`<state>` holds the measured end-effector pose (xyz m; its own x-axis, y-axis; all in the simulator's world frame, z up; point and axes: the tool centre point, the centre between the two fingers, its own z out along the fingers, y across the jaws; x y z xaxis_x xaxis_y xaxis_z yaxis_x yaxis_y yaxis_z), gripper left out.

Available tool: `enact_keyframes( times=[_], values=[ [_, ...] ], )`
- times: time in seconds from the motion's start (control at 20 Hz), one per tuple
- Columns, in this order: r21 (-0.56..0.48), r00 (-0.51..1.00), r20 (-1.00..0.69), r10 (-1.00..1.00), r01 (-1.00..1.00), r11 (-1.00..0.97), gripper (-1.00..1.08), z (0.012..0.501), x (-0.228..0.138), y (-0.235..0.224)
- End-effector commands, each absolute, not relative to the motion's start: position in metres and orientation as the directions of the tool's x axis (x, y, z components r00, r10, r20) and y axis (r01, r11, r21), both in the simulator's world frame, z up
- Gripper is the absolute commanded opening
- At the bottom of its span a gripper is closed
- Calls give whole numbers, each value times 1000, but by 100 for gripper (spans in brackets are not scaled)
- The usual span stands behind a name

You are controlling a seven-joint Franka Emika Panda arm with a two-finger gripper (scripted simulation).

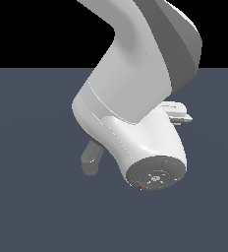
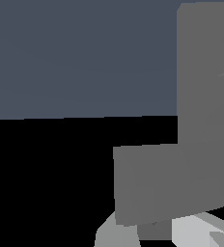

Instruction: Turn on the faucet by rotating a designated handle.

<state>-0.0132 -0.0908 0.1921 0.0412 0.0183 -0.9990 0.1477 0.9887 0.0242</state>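
floor (image 1: 32, 206): flat, dark blue-grey, plain | on it: grey faucet (image 1: 91, 160), mostly hidden behind the white robot arm (image 1: 135, 103)

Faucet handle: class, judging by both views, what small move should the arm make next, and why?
Probably ease back slightly. In the wrist view, flat grey faces of the faucet fill the right and lower right of the frame at close range, and no thin handle can be made out. In the exterior view the arm hides all but the thick spout. Backing off should reveal the handle before any push.
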Motion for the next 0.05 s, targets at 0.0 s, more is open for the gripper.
enact_keyframes(
  times=[0.0],
  values=[
    [18, 2, -1000, 18, 160, 987, -100, 168, -12, -99]
  ],
)
